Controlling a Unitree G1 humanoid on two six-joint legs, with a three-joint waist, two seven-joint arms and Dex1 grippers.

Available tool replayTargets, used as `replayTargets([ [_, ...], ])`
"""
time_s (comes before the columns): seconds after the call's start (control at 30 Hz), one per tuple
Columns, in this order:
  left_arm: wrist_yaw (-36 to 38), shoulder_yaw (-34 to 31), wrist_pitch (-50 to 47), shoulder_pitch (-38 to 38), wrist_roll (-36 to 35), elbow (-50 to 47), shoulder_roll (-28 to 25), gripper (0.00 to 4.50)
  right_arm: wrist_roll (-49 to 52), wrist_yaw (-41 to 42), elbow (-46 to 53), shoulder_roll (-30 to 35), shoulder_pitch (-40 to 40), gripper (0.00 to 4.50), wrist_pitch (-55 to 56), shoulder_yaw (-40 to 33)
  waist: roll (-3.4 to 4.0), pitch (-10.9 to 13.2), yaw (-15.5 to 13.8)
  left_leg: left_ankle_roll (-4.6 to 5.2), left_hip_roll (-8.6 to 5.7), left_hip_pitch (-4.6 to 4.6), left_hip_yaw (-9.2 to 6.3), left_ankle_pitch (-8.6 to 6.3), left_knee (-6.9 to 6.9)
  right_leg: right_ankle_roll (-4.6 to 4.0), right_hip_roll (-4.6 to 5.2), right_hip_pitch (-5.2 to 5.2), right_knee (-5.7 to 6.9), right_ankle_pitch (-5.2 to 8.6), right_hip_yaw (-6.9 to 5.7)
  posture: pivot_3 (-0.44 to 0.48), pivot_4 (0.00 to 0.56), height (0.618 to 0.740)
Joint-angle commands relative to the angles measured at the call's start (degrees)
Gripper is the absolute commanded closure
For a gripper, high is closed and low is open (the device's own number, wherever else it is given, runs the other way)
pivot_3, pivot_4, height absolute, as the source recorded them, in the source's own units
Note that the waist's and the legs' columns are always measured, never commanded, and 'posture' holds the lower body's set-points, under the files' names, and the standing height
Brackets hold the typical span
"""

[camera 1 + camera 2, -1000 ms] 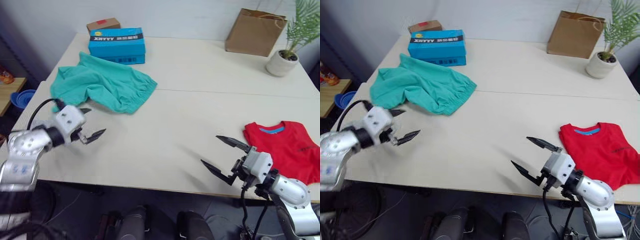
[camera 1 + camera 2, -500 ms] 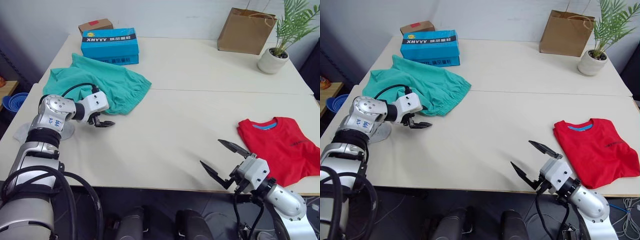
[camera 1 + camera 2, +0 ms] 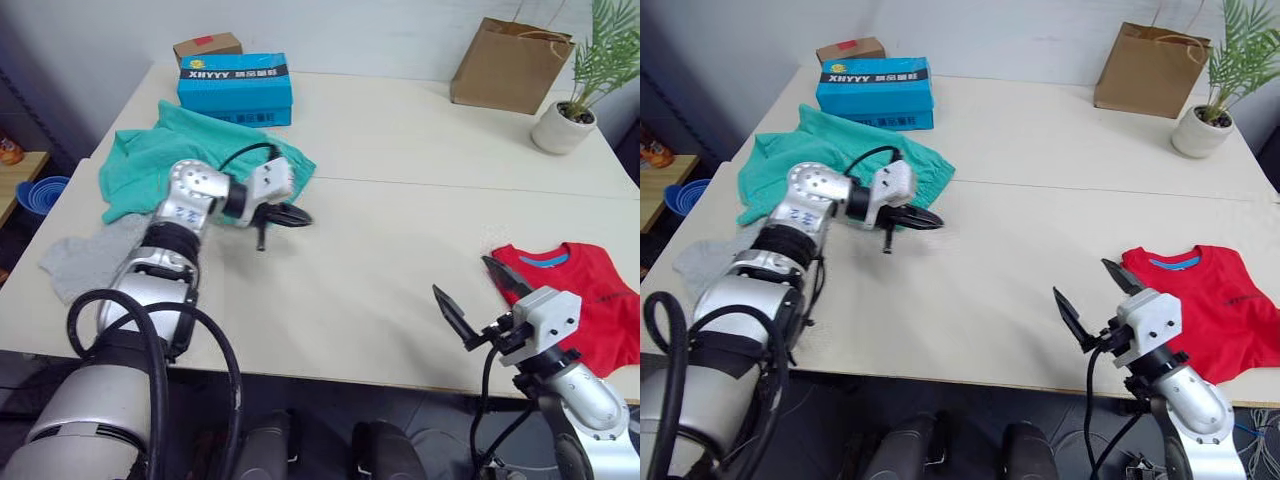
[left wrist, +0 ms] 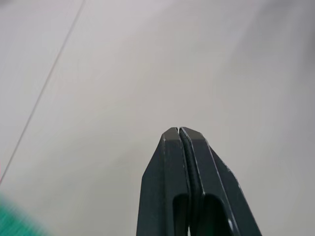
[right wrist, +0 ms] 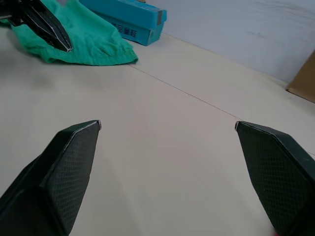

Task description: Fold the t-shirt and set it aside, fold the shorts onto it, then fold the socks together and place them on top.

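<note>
The teal-green shorts (image 3: 165, 160) lie rumpled at the table's far left. My left gripper (image 3: 303, 217) hovers over bare tabletop just past their right edge, its fingers (image 4: 183, 162) shut with nothing between them. A grey sock (image 3: 85, 262) lies flat near the left table edge, beside my left arm. The red t-shirt (image 3: 590, 300) lies folded at the near right edge. My right gripper (image 3: 460, 275) stands open just left of the t-shirt, over bare table. The right wrist view looks across the table to the shorts (image 5: 83, 42) and the left gripper (image 5: 49, 29).
A blue box (image 3: 236, 80) and a small brown box (image 3: 206, 46) stand behind the shorts. A brown paper bag (image 3: 510, 65) and a potted plant (image 3: 568, 118) stand at the back right. The table (image 3: 400, 200) has a seam across its middle.
My left gripper swung right from the left table edge, past the shorts, and shut on nothing. The grey sock now shows beside the arm. The right gripper stayed open.
</note>
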State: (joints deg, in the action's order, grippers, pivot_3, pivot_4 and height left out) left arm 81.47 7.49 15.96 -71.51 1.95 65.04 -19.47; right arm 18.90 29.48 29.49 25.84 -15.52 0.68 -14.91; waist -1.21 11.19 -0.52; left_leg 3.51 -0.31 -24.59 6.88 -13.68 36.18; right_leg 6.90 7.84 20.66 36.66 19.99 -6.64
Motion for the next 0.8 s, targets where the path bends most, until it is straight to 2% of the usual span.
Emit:
replayTargets([
  [0.03, 8.1, 0.0, -4.3, 3.7, -5.8, -10.2, 3.8, 4.47, 0.4, 2.1, 0.1, 2.6, -0.4, 0.00, 0.9, -3.3, 0.00, 0.0, 0.6, 0.00, 0.03, 0.01, 0.00, 0.01, 0.02, 0.07, -0.03, -0.05, -0.03, 0.04, -0.01, 0.000, 0.150, 0.740],
  [0.2, 6.1, 3.4, -13.3, 12.9, -8.7, -25.5, 8.7, 4.47, 1.3, 4.0, -0.4, 5.1, -0.8, 0.00, 0.1, -4.7, 0.02, 0.0, 0.8, -0.08, 0.17, 0.24, -0.03, 0.11, 0.14, 0.04, -0.03, -0.17, -0.08, 0.06, 0.28, 0.000, 0.150, 0.740],
  [0.3, -1.1, 4.7, -24.6, 21.2, -9.4, -36.3, 10.2, 4.47, 1.0, 6.1, -0.3, 7.2, -2.5, 0.00, -1.9, -4.5, 0.08, 0.0, 0.7, -0.10, 0.23, 0.40, -0.07, 0.11, 0.12, -0.02, 0.18, -0.27, 0.01, 0.04, 0.59, 0.000, 0.150, 0.740],
  [0.33, -2.3, 4.0, -28.4, 23.5, -11.2, -40.8, 10.1, 4.10, 1.0, 6.6, -0.1, 7.5, -2.7, 0.00, -2.3, -4.2, 0.09, 0.0, 0.7, -0.10, 0.22, 0.42, -0.11, 0.11, 0.13, -0.04, 0.22, -0.28, 0.03, 0.05, 0.64, 0.000, 0.150, 0.740],
  [0.4, -3.2, 2.0, -32.4, 27.1, -14.5, -49.3, 8.2, 3.65, 1.6, 7.0, 0.5, 7.4, -3.0, 0.00, -2.8, -3.8, 0.09, 0.0, 0.7, -0.09, 0.22, 0.39, -0.12, 0.10, 0.12, -0.05, 0.28, -0.24, 0.10, 0.06, 0.66, 0.000, 0.150, 0.740],
  [0.5, -5.0, -2.1, -31.7, 30.2, -15.3, -55.3, 0.9, 2.72, 2.0, 7.8, 0.1, 7.1, -2.2, 0.00, -3.1, -2.6, 0.10, 0.0, 0.8, -0.14, 0.22, 0.39, -0.18, 0.13, 0.13, -0.09, 0.30, -0.23, 0.16, 0.07, 0.63, 0.000, 0.150, 0.740],
  [0.6, -7.2, -5.2, -23.0, 31.5, -12.2, -51.5, -7.5, 1.77, 1.7, 9.0, -0.6, 6.9, -1.1, 0.00, -2.3, -1.0, 0.21, -0.1, 0.8, -0.22, 0.22, 0.49, -0.19, 0.16, 0.07, -0.15, 0.31, -0.27, 0.18, 0.08, 0.60, 0.000, 0.150, 0.740],
  [0.67, -10.4, -7.5, -13.3, 31.3, -9.0, -43.4, -13.2, 1.05, 2.0, 9.9, -1.1, 6.0, 0.2, 0.00, -0.4, 0.3, 0.22, -0.1, 0.6, -0.23, 0.21, 0.50, -0.19, 0.16, 0.05, -0.15, 0.32, -0.27, 0.17, 0.08, 0.58, 0.000, 0.150, 0.740],
  [0.77, -17.2, -8.3, 0.8, 29.4, -3.8, -30.6, -19.1, 0.17, 2.9, 10.6, -0.8, 4.4, 2.6, 0.00, 1.7, 1.8, 0.22, -0.1, 0.6, -0.21, 0.16, 0.48, -0.19, 0.15, 0.03, -0.15, 0.38, -0.20, 0.19, 0.08, 0.55, 0.000, 0.150, 0.740],
  [0.8, -20.2, -8.2, 4.7, 28.2, -1.9, -25.9, -20.5, 0.06, 2.9, 10.5, -0.4, 3.9, 3.3, 0.00, 2.0, 2.2, 0.21, -0.1, 0.5, -0.20, 0.13, 0.46, -0.19, 0.14, -0.01, -0.15, 0.41, -0.17, 0.19, 0.08, 0.53, 0.000, 0.150, 0.740],
])
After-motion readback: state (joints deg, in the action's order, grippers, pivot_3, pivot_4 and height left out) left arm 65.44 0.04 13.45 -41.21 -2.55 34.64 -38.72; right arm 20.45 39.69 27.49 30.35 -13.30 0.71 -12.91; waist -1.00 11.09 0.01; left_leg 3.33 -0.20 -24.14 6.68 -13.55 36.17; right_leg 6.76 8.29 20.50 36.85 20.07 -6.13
